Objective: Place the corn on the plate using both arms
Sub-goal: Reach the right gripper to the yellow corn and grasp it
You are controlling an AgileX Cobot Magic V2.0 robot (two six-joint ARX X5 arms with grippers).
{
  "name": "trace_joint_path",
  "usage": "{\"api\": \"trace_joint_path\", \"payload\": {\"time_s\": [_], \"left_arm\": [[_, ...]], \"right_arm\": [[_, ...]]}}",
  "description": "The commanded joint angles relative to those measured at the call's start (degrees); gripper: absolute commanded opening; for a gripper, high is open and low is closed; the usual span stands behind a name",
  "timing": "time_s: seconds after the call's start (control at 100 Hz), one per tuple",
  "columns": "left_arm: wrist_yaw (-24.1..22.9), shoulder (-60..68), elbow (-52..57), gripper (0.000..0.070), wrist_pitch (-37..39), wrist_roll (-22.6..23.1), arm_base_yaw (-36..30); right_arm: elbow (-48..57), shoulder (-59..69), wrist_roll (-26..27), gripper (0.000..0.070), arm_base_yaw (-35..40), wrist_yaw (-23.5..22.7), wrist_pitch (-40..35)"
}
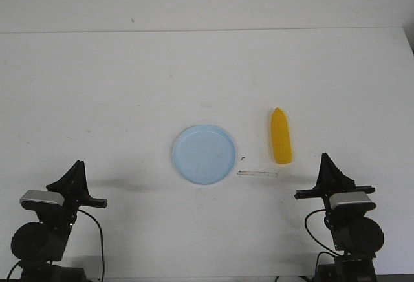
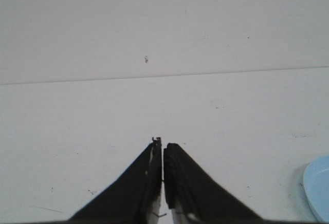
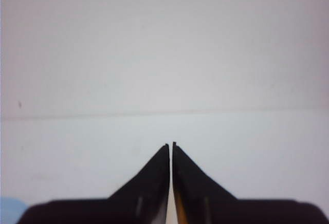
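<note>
Legible text, labels, brands, numbers, signs: none; small white strip (image 1: pixel 257 174) on table (image 1: pixel 129 88) between plate (image 1: pixel 204 154) and corn (image 1: pixel 281 136), its marking, if any, too small to read

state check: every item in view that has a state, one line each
corn: lying flat on the table, right of the plate, not touching it, not held
plate: flat on the table, nothing on it
left gripper: shut, holding nothing, apart from both items
right gripper: shut, holding nothing, near the corn but not touching it
white strip: flat on the table between plate and corn
</note>
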Motion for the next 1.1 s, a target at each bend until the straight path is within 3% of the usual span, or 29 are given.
{"api": "trace_joint_path", "payload": {"time_s": [0.0, 0.3, 0.45, 0.67, 0.96, 1.02, 1.09], "left_arm": [[0.1, -0.1, 0.3, 0.0001, 0.7, 0.3, 0.1], [0.1, -0.1, 0.3, 0.0001, 0.7, 0.3, 0.1], [0.1, -0.1, 0.3, 0.0001, 0.7, 0.3, 0.1], [0.1, -0.1, 0.3, 0.0001, 0.7, 0.3, 0.1], [0.1, -0.1, 0.3, 0.0001, 0.7, 0.3, 0.1], [0.1, -0.1, 0.3, 0.0001, 0.7, 0.3, 0.1], [0.1, -0.1, 0.3, 0.0001, 0.7, 0.3, 0.1]], "right_arm": [[2.4, 5.5, -0.5, 0.0007, 0.4, -0.1, -1.0], [17.1, 30.9, -0.4, 0.0007, 2.5, 0.1, -6.9], [27.1, 42.6, 3.1, 0.0006, 3.5, 1.5, -13.2], [44.0, 56.9, 9.9, 0.0006, 5.7, 4.1, -31.3], [64.6, 71.8, 10.0, 0.0012, 7.8, 4.6, -55.2], [67.7, 74.4, 10.0, 0.0067, 8.5, 4.6, -58.6], [69.9, 77.1, 10.0, 0.0271, 9.2, 4.6, -60.8]]}}
